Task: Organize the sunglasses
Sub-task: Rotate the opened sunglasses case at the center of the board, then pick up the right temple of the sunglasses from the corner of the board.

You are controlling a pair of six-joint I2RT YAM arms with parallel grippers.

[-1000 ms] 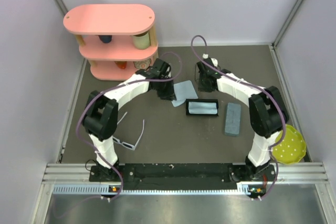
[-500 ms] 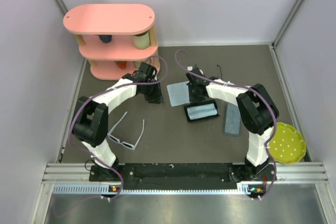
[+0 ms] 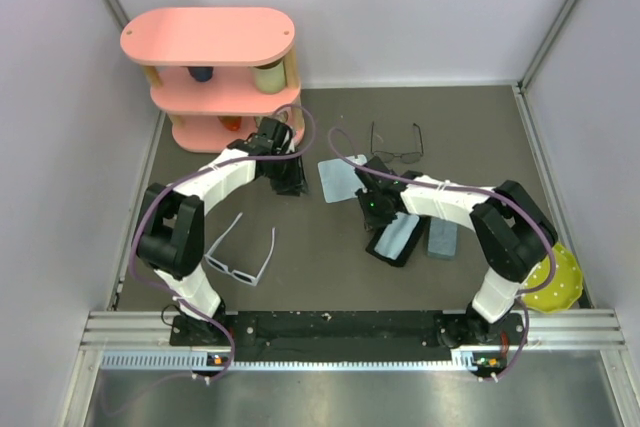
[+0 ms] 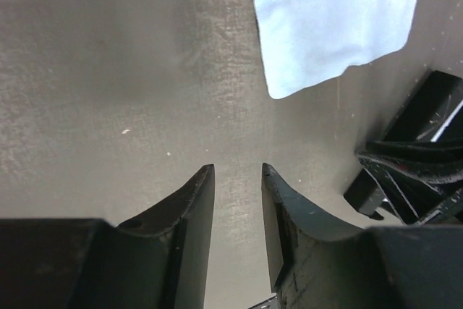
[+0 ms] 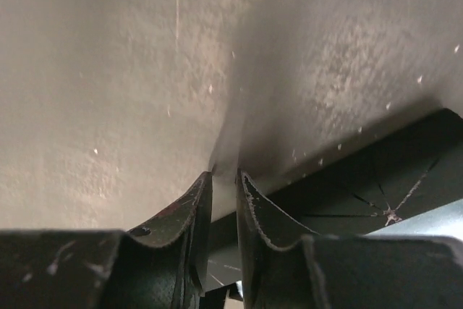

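The left gripper (image 4: 237, 179) hangs low over the bare grey table (image 3: 330, 282) with its fingers drawn to a narrow gap and only tabletop between them. Its arm arches up from the near-left base and bends right, so the wrist sits in front of the pink shelf (image 3: 210, 42). Just beside it lies a flat light blue cloth (image 4: 333, 19). The right gripper (image 5: 223, 182) faces it across that cloth. Its arm rises from the near-right base, folds at the elbow and stretches left, low over the table. Its fingers stand nearly together at the far-left end of an open black case (image 5: 347, 193). Whether they pinch the case's edge cannot be told. The case lies tilted, with a second blue cloth (image 3: 402, 235) inside and a grey-blue case (image 3: 441, 239) touching its right side. The wire-frame sunglasses (image 3: 397, 147) rest on the table beyond the right wrist. Their lens bar runs left to right and their open temples point toward the back wall. The white-frame sunglasses (image 3: 243, 255) lie well apart, near the left arm's elbow. Their front lies nearest the arm bases, slightly slanted, and the unfolded temples reach away toward the far side. A yellow plate (image 3: 555, 277) sits at the near-right edge.
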